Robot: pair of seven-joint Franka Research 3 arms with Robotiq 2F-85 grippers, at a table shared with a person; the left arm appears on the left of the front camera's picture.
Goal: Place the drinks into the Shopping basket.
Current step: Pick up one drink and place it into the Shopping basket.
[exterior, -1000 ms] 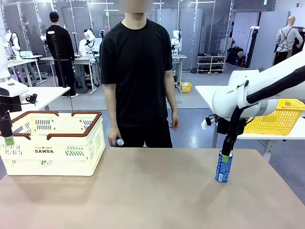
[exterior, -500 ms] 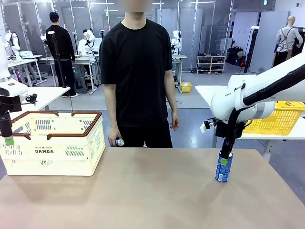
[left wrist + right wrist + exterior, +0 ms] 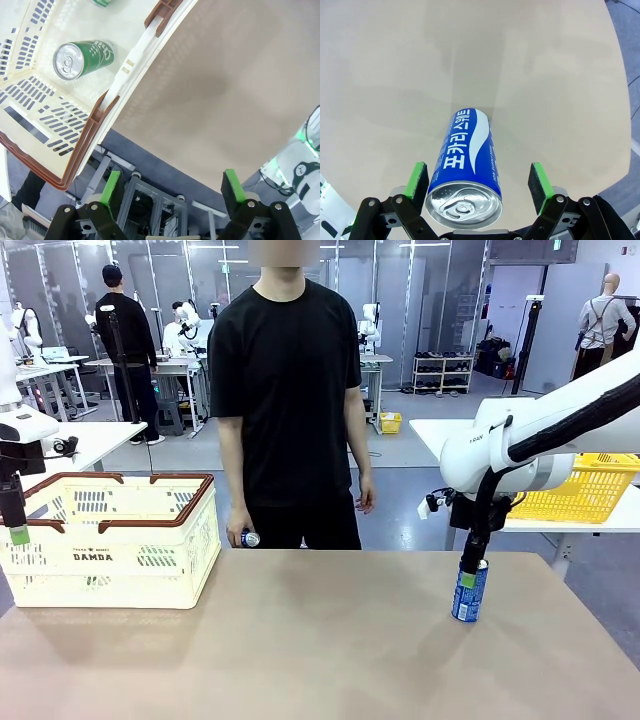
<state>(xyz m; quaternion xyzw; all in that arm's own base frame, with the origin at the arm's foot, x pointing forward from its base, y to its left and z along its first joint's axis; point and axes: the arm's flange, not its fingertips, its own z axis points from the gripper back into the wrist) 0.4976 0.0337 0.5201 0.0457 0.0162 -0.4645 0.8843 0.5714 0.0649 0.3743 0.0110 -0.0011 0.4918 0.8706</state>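
- The Shopping basket (image 3: 110, 540) stands on the table (image 3: 300, 650); every place below is told from it.
- Inside the basket, a green can (image 3: 82, 57) lies on its side on the floor, and a second green can (image 3: 102, 2) is cut off by the picture's edge.
- The blue can (image 3: 468, 592) stands upright well to the basket's right.
- The right gripper (image 3: 471, 570) is lowered over the blue can, its fingers spread on either side of the can's top, with a gap at one pad.
- The left gripper (image 3: 17, 530) hangs at the basket's left end, fingers wide apart and holding nothing.
- A person's hand (image 3: 238, 525), just right of the basket's far corner, holds a small can (image 3: 250, 538).
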